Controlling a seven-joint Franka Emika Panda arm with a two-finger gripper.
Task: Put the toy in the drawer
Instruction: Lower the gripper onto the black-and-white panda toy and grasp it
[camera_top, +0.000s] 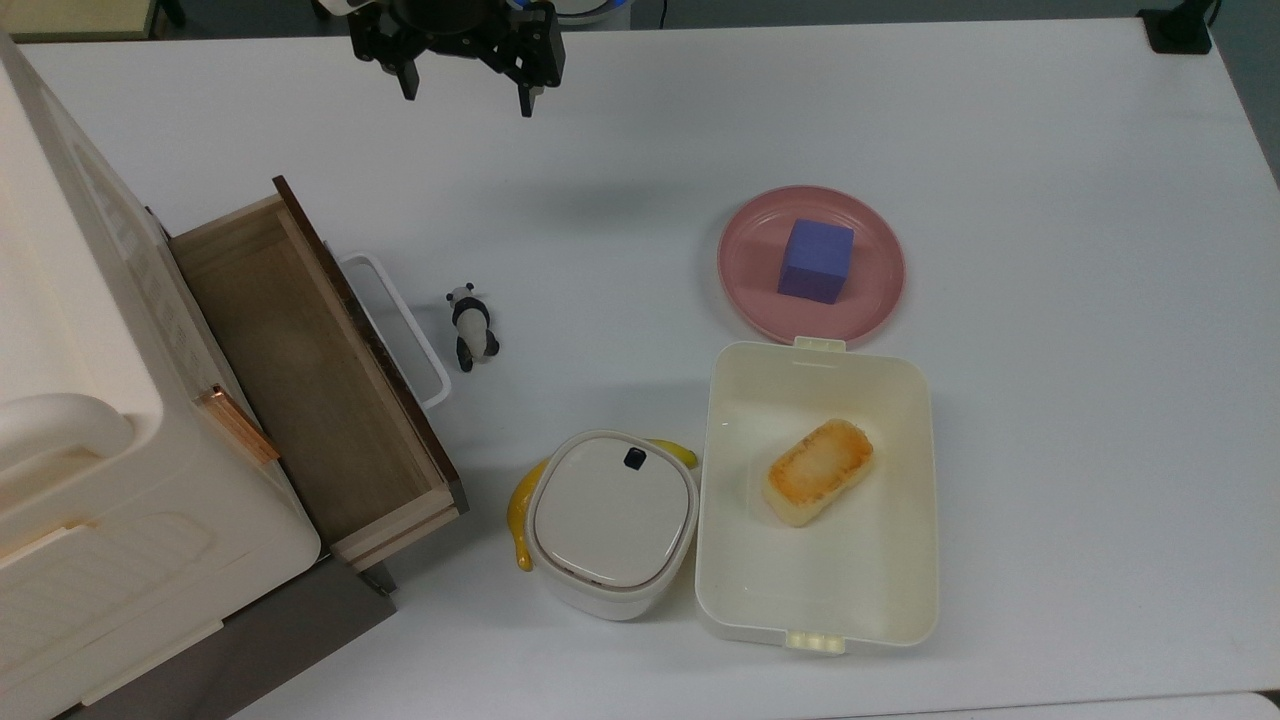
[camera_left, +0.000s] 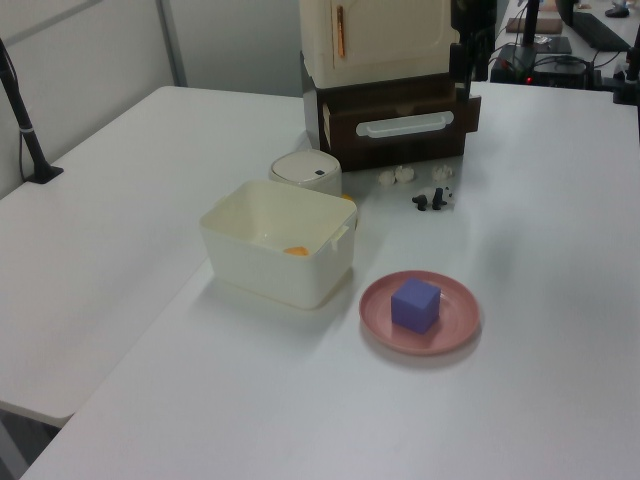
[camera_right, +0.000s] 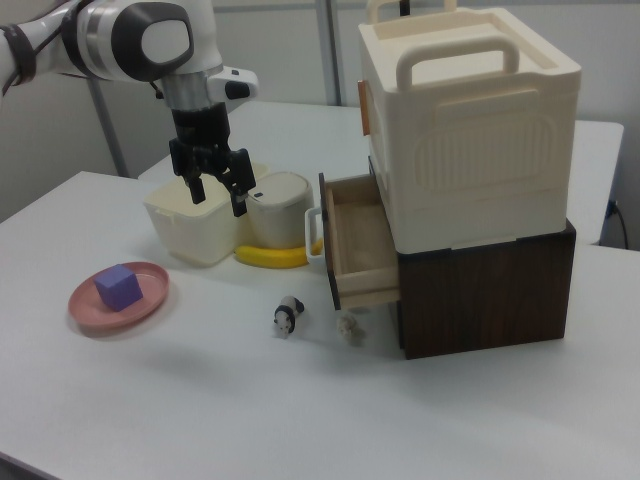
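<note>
A white table (camera_top: 1050, 150) takes up nearly the whole top view, with a cream cabinet (camera_top: 70, 420) along the frame's left edge. From it the drawer (camera_top: 310, 370) stands pulled out, its light-wood box bare inside, the dark front and white loop handle (camera_top: 400, 330) facing the middle of the table.

The toy (camera_top: 472, 327), a small black-and-white panda, lies on the tabletop just beside that handle, left of centre in the top view, outside the drawer. In the right view the toy (camera_right: 286, 317) sits in the lower middle of the frame, close to the drawer's open end; whether it lies on its side or its back is hard to tell.

The gripper (camera_top: 467, 90) hangs at the top edge of the top view, its two black fingers spread apart and holding nothing. It is well apart from the toy, which lies straight down the frame from it. In the right view the gripper (camera_right: 218, 195) hovers high in the upper left, above the table, with the toy below and to its right.

Lower centre in the top view stand a lidded white container (camera_top: 610, 520) over a yellow banana (camera_top: 520, 510), and an open cream lunch box (camera_top: 900, 590) holding a toasted piece of food (camera_top: 820, 470). Above the box a pink plate (camera_top: 740, 260) carries a purple-blue cube (camera_top: 816, 260).
</note>
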